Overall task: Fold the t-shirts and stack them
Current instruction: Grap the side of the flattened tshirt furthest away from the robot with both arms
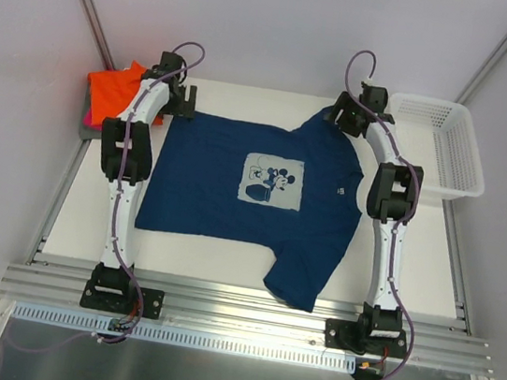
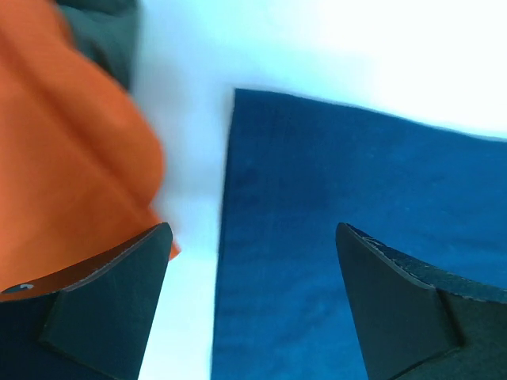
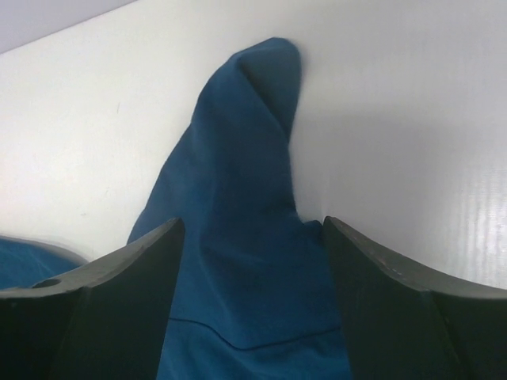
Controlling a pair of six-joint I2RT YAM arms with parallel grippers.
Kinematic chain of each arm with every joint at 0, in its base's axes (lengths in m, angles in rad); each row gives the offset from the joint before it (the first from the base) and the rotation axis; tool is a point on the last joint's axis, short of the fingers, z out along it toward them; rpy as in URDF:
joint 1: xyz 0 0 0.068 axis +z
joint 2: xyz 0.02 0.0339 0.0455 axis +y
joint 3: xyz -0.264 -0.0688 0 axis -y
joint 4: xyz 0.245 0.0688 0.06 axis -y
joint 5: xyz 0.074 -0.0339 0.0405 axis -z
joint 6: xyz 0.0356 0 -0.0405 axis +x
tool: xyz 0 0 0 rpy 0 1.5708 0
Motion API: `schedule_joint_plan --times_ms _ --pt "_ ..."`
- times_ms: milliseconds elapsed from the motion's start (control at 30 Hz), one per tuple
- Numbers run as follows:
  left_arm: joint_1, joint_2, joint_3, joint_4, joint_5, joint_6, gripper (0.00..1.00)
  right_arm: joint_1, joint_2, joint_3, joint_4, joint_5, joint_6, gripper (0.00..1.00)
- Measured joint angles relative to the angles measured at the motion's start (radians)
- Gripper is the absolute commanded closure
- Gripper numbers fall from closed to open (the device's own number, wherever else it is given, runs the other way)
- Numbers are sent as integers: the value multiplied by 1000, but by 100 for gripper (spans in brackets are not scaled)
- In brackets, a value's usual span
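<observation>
The navy t-shirt (image 1: 236,183) with a pale mouse print (image 1: 272,182) lies spread flat on the white table, collar to the right. My left gripper (image 1: 183,97) is open over its far left hem corner; in the left wrist view the gripper (image 2: 253,237) spans the navy corner (image 2: 333,237) and bare table. My right gripper (image 1: 346,120) is open over the far sleeve; in the right wrist view the gripper (image 3: 253,229) straddles the bunched navy sleeve (image 3: 242,206). A folded orange tee (image 1: 116,95) lies on a stack at far left, also in the left wrist view (image 2: 63,158).
A white lattice basket (image 1: 439,145) stands at the far right of the table. Pink and grey folded cloth (image 1: 86,121) show under the orange tee. An aluminium rail (image 1: 237,306) runs along the near edge. White walls enclose the table.
</observation>
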Motion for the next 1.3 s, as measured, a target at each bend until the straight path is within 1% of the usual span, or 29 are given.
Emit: schedule_joint_plan --times_ms 133,233,333,433,533,600,667,767,867,900,933,1000,1033,1067,1100,1133,1167,1200,1233,1300 --pt "14 60 13 -2 80 1 16 -11 -1 -6 8 0 -4 25" --pt "14 72 47 2 130 2 15 -14 -4 -12 14 5 -12 24" --pt "14 88 69 7 166 2 15 -15 -8 -19 19 8 -17 24" --pt "15 102 88 13 185 5 18 -14 -9 -21 19 10 -22 24" --pt "23 111 102 24 201 4 21 -14 -9 -21 19 11 -26 28" --pt "34 117 109 29 212 3 27 -13 -9 -21 18 13 -30 36" --pt "41 125 121 35 214 1 27 -13 -9 -23 12 13 -35 43" --pt "47 129 126 43 213 -3 26 -12 -9 -23 4 14 -39 42" --pt "47 134 133 45 213 -7 30 -9 -9 -23 3 16 -41 39" --pt "48 136 137 45 215 -7 35 -8 -9 -23 3 18 -42 39" --pt "48 138 140 45 218 -8 35 -7 -9 -23 3 18 -42 39" --pt "52 141 142 49 233 -7 41 -5 -9 -22 3 20 -42 39" --pt "53 141 143 51 240 -7 41 -4 -9 -22 3 21 -42 39" --pt "54 142 143 51 248 -7 45 -3 -9 -22 3 22 -42 41" --pt "54 142 143 51 257 -8 52 -3 -9 -22 3 25 -43 43" --pt "56 142 143 51 266 -11 61 -2 -9 -22 3 27 -43 47" --pt "58 143 143 51 276 -14 66 -1 -9 -22 3 31 -44 52" --pt "60 144 143 50 290 -15 66 -1 -9 -22 1 34 -45 54" --pt "60 145 143 49 295 -13 74 0 -9 -22 -3 36 -45 58" --pt "60 146 143 48 311 -19 83 2 -9 -22 -8 37 -47 66"
